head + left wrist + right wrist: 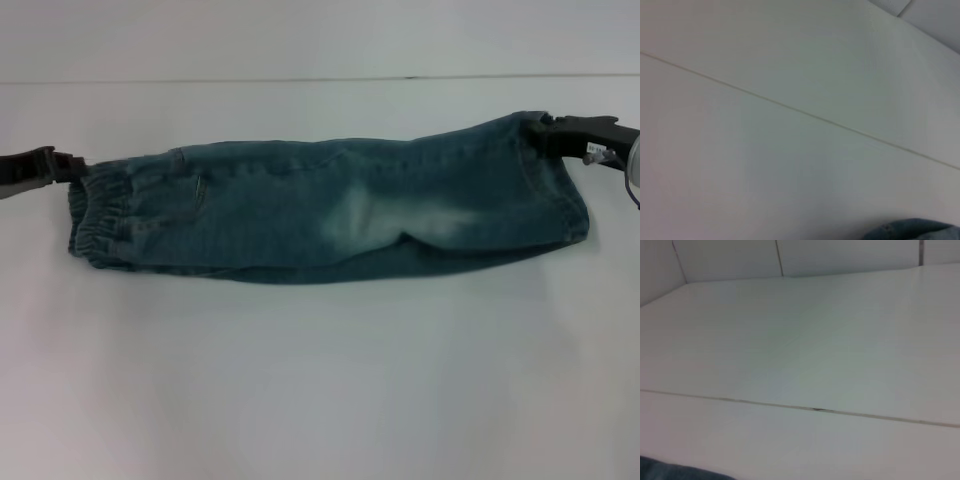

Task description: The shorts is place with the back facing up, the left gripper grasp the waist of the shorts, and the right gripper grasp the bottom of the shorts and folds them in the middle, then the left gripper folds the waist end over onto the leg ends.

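Note:
The blue denim shorts [330, 210] lie across the white table [320, 380], doubled lengthwise, with a lower layer showing along the near edge. The gathered elastic waist [100, 215] is at the left and the leg ends [555, 185] at the right. My left gripper [68, 166] is at the far corner of the waist and looks shut on it. My right gripper [548, 130] is pinched on the far corner of the leg ends, which is pulled up to a point. A scrap of the denim [915, 231] shows in the left wrist view, and another bit of denim [670, 472] in the right wrist view.
A thin seam [320, 80] runs across the table behind the shorts, with a white wall beyond it. Bare white tabletop stretches in front of the shorts to the near edge.

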